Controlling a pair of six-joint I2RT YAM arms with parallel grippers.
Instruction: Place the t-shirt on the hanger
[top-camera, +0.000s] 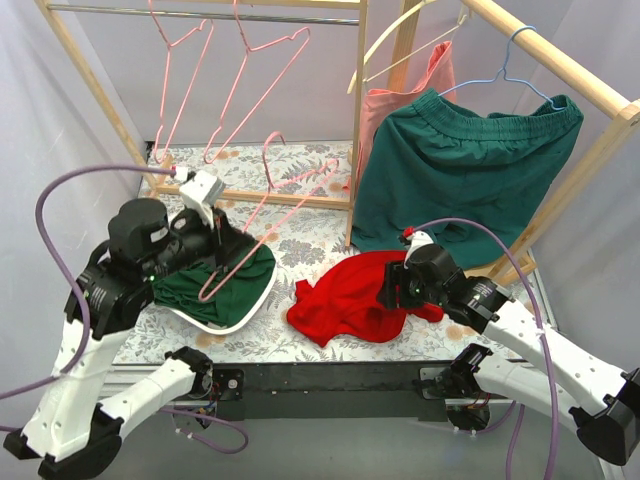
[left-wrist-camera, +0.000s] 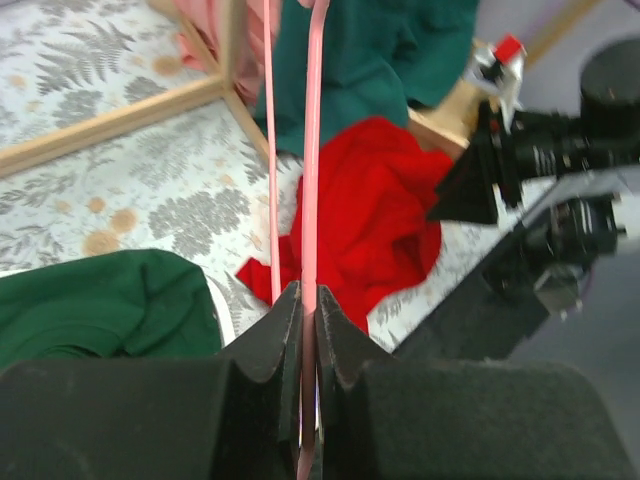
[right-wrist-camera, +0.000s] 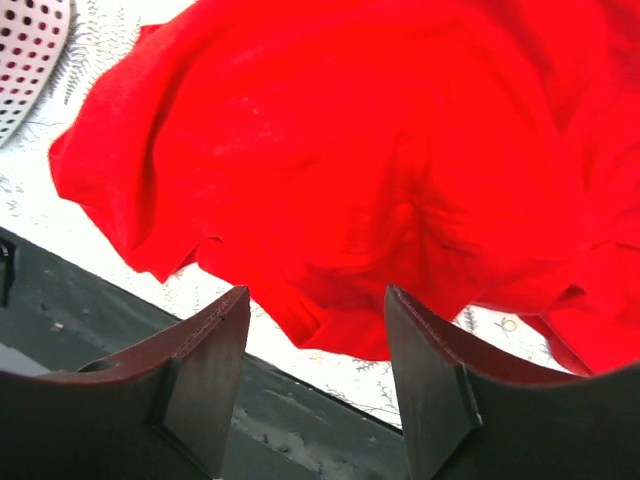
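Fern-print bench carries the crumpled red t-shirt near centre. Our open right end effector hovers at its right edge, while our left end effector clamps the pink wire hanger, angled far-right.

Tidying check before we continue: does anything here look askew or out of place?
The t-shirt lies crumpled in a heap on the table, not spread out; the hanger is tilted, pinched in the left claw.
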